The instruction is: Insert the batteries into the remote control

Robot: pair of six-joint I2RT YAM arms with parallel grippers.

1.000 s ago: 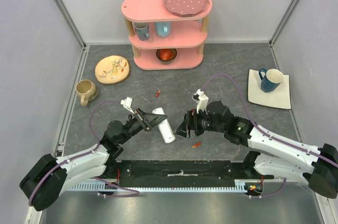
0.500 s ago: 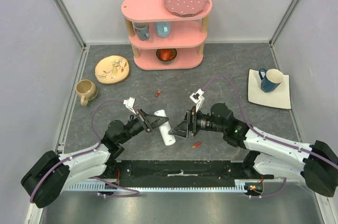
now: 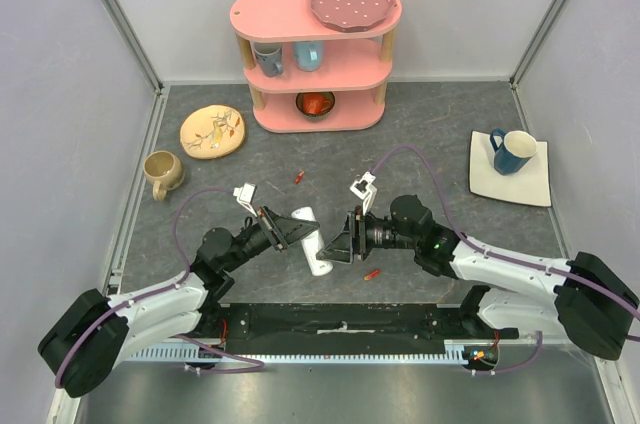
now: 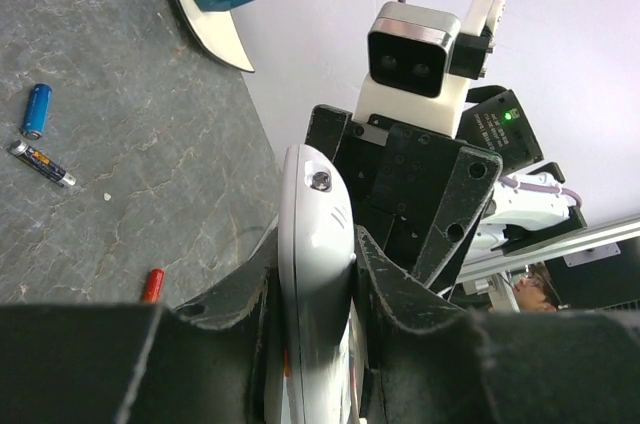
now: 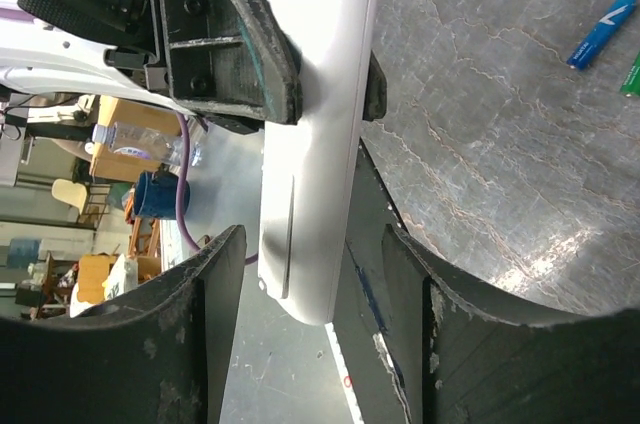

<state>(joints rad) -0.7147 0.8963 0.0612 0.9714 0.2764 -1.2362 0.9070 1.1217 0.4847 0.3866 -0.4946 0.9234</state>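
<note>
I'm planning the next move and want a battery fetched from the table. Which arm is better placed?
Right. The left gripper is shut on the remote, so it is busy. The right gripper is partly open, closing around the remote but not yet gripping it, and the red battery lies close beside it.

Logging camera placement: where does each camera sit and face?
Top external: above, behind the bases, looking down at the table; both arms show.
Left wrist: looks past the left gripper, clamping the remote control, toward the right gripper.
Right wrist: looks back; its open fingers flank that remote control, which both wrist views share.
</note>
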